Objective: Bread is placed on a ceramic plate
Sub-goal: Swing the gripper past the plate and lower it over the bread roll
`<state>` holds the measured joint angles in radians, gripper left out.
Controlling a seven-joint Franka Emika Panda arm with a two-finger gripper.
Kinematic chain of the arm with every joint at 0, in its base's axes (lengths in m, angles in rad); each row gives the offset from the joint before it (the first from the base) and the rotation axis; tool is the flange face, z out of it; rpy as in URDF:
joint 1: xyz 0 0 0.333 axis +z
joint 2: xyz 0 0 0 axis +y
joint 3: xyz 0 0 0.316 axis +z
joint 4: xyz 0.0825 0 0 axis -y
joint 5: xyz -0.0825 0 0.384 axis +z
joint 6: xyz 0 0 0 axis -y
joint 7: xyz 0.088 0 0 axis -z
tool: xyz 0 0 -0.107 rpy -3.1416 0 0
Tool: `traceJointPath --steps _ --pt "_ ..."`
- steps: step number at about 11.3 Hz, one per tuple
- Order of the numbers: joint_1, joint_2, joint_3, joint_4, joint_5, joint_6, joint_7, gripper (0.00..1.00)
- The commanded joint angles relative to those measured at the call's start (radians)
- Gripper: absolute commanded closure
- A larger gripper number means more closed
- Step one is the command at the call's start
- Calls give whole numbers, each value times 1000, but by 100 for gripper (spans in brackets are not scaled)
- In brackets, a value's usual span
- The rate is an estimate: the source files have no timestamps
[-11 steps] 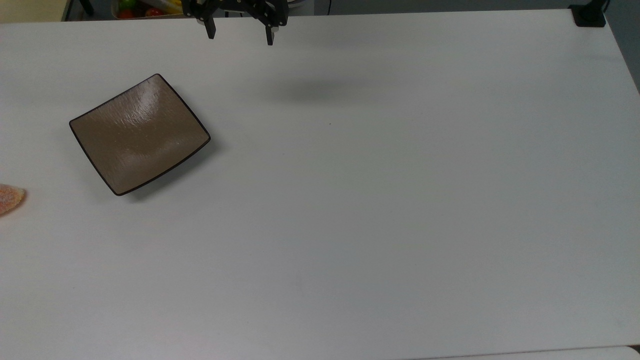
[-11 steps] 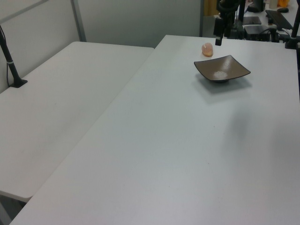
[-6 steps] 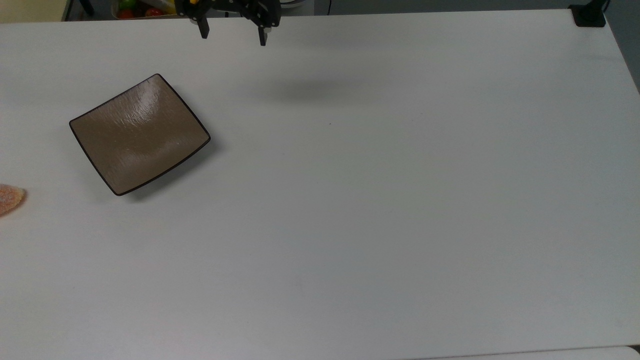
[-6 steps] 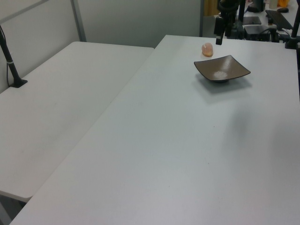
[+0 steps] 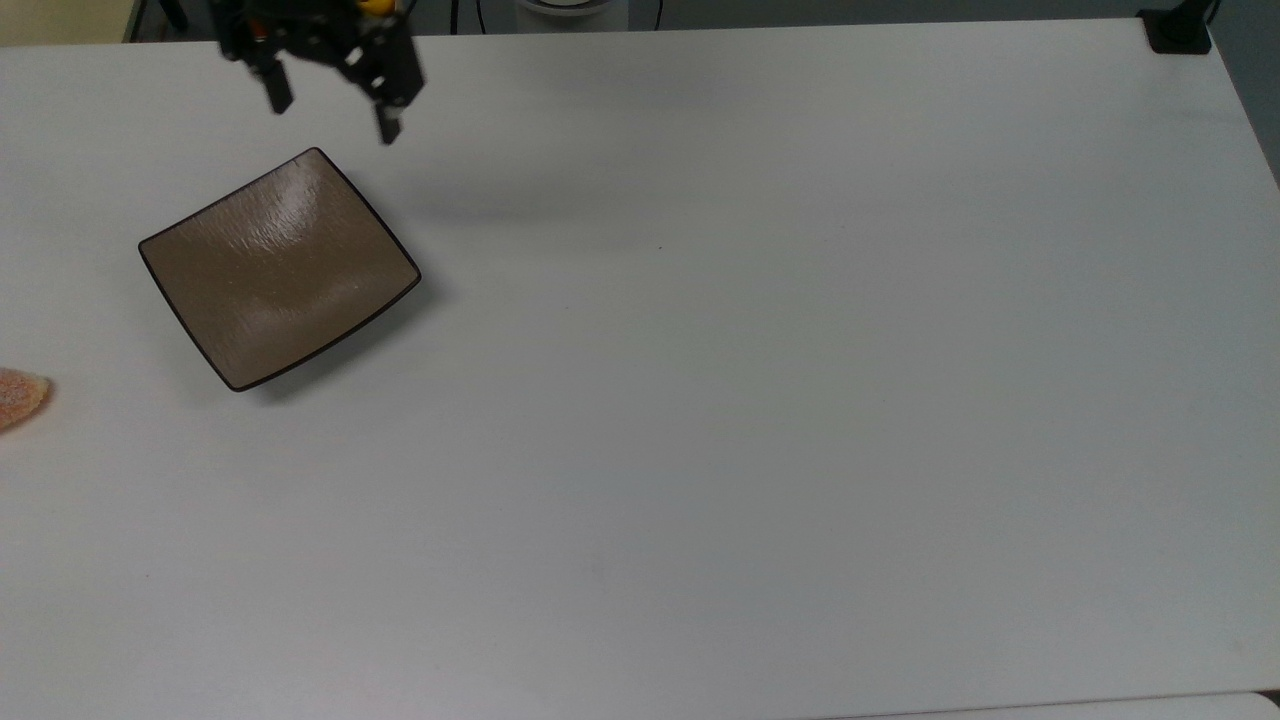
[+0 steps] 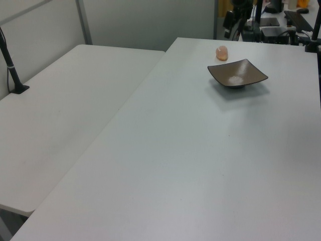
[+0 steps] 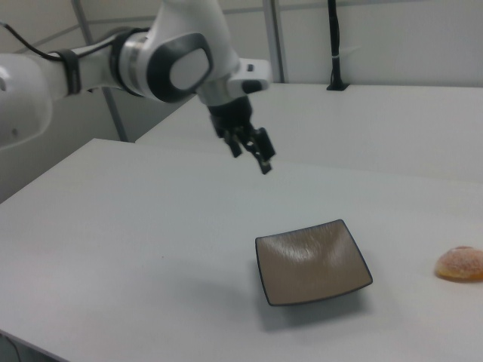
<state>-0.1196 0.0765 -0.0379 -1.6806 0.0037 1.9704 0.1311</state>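
- Presently, going by the top view, the near part of the white table (image 5: 760,480) is bare.
- The bread (image 5: 18,398) lies at the top view's far left edge, on the table, apart from the ceramic plate (image 5: 278,268) and nearer than it. In the right view the bread (image 7: 460,264) sits to the right of the plate (image 7: 312,261).
- The plate holds nothing.
- The gripper (image 5: 332,112) hangs above the table just beyond the plate's far corner, jaws spread wide and empty; also seen in the right view (image 7: 252,155).
- Judgement: the step in hand is the approach to the bread. It calls for carrying the spread jaws past the plate, well clear of its raised rim, then descending squarely over the roll's narrow width.
- No brand, label or writing is legible.
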Motion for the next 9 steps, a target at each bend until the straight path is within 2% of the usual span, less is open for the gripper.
traceJointPath --steps 1,6,9 --pt "-102 84 0 44 -5 143 100 0" --pt "-264 257 -7 77 4 431 192 0" --pt "-310 434 -8 175 2 641 255 0"
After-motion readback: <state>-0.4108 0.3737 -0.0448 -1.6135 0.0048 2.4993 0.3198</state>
